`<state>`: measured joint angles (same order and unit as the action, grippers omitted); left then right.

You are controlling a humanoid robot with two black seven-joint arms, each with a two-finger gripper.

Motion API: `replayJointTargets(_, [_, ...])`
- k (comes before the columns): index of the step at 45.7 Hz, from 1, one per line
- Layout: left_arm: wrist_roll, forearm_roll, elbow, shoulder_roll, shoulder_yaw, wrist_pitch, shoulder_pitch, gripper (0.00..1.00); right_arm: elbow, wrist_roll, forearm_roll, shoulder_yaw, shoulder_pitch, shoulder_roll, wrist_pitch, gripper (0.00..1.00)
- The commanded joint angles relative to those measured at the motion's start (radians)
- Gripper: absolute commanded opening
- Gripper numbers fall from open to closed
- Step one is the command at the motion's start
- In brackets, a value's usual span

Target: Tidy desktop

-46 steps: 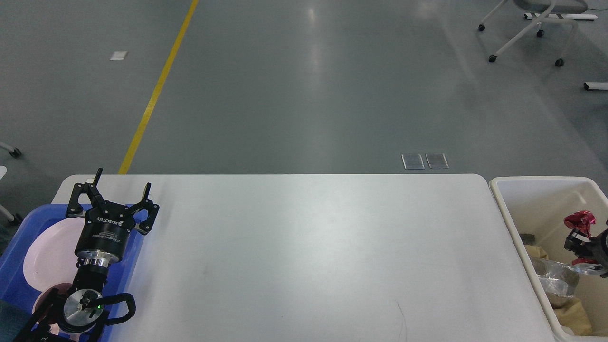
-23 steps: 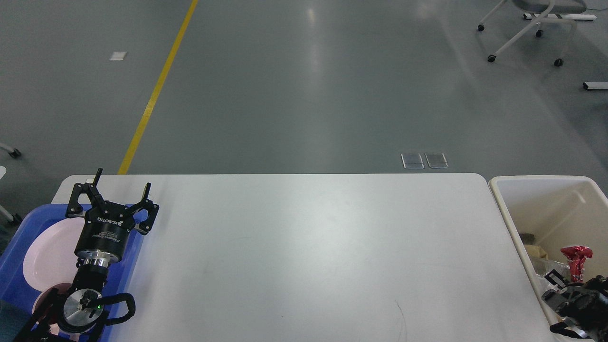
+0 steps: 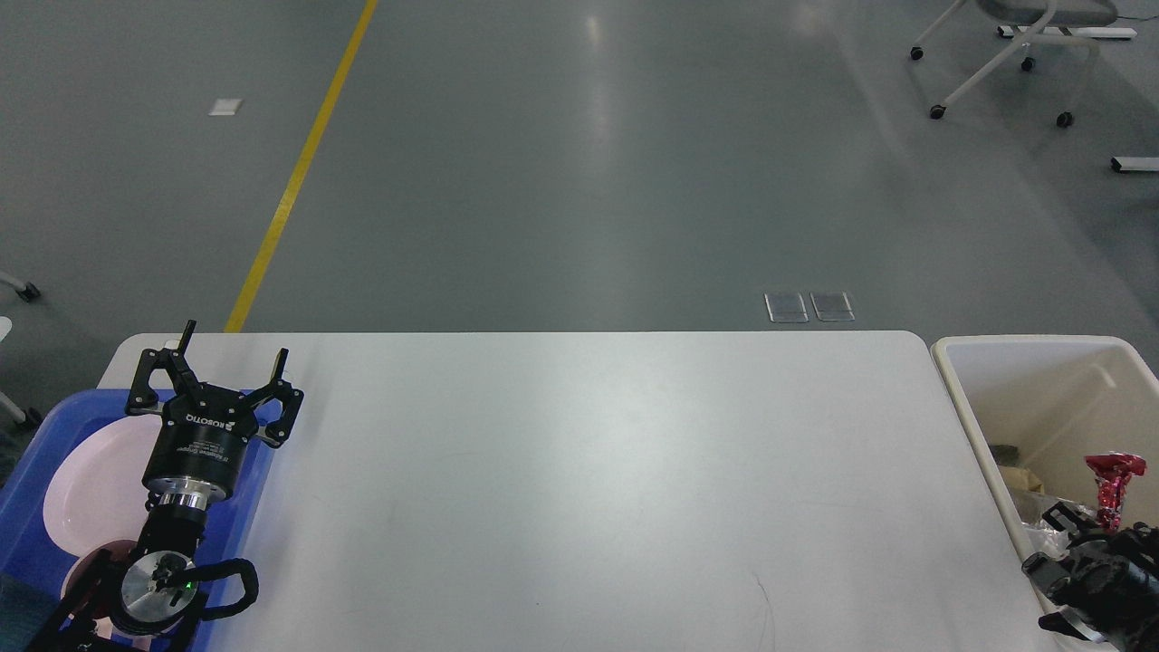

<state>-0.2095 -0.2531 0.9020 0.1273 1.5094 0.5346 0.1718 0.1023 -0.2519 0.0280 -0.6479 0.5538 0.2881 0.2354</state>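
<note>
Over the last second the left gripper [image 3: 231, 364] has not moved: it hangs over the blue tray [image 3: 41, 444] at the table's left end, above the pale plate [image 3: 90, 480], fingers spread wide with nothing between them. The white desktop [image 3: 579, 471] in the middle lies bare, so I judge the tidying all but done. On the right, the right gripper [image 3: 1077, 566] has dropped low over the cream bin [image 3: 960, 398] from its higher place a second ago, and the red wrapper [image 3: 1112, 484] now stands free just above it among the rubbish, which suggests a drop-off; its fingers are too dark to tell apart.
</note>
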Motion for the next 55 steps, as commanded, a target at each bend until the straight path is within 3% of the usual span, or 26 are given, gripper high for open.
replayJointTargets(1, [-0.001, 0.0, 0.0, 0.0, 0.0, 0.001, 0.0, 0.96, 0.005, 0.0, -0.002, 0.001, -0.002, 0.0, 0.007, 1.0])
replayJointTargets(20, [-0.001, 0.0, 0.0, 0.0, 0.0, 0.001, 0.0, 0.96, -0.004, 0.003, 0.003, 0.008, 0.024, 0.011, 0.007, 1.0])
replayJointTargets(25, [0.001, 0.0, 0.0, 0.0, 0.0, 0.001, 0.0, 0.96, -0.003, 0.04, 0.027, 0.053, 0.081, 0.013, 0.01, 1.0])
replayJointTargets(29, [-0.001, 0.0, 0.0, 0.0, 0.0, -0.001, 0.0, 0.96, -0.001, 0.074, 0.066, 0.215, 0.138, 0.032, 0.009, 1.0])
replayJointTargets(38, [-0.001, 0.0, 0.0, 0.0, 0.0, 0.001, 0.0, 0.96, 0.147, 0.074, 0.007, 0.684, 0.265, 0.094, -0.008, 1.0])
replayJointTargets(48, [-0.001, 0.0, 0.0, 0.0, 0.0, -0.001, 0.0, 0.96, 0.439, 0.075, -0.143, 1.023, 0.258, 0.217, -0.01, 1.0])
replayJointTargets(55, [0.001, 0.0, 0.0, 0.0, 0.0, 0.001, 0.0, 0.96, 0.504, 0.079, -0.214, 1.324, 0.189, 0.21, -0.011, 1.0])
